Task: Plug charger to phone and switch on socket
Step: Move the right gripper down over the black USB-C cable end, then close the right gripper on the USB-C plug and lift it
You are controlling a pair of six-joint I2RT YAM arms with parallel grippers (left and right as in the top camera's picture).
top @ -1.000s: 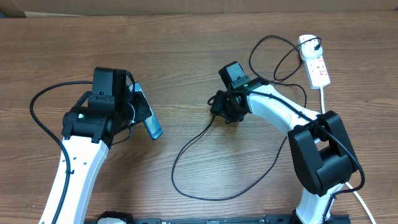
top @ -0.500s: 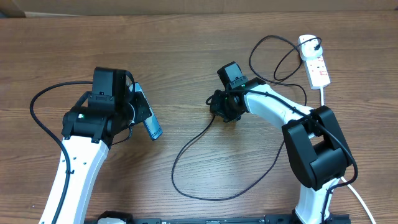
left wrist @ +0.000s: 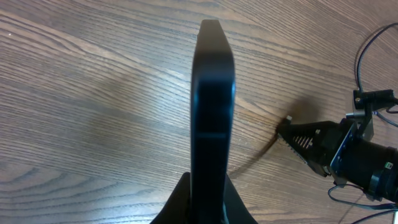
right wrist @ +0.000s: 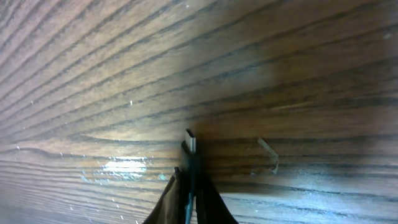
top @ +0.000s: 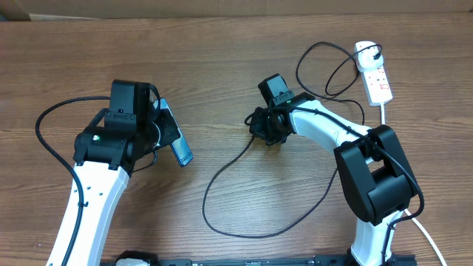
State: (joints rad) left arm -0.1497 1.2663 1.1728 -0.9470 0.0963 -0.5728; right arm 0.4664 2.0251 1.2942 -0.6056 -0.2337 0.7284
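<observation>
Overhead: on a wooden table, the left gripper is clamped on the phone, which is tilted, with its blue screen end low. The right gripper sits mid-table at one end of the charger — its black cable loops toward the near edge. The socket lies at the far right, well apart.

Left wrist view: the phone stands edge-on, pinched between the jaws.

Right wrist view: the right gripper is pressed together on the charger's small tip — just above the wood.
</observation>
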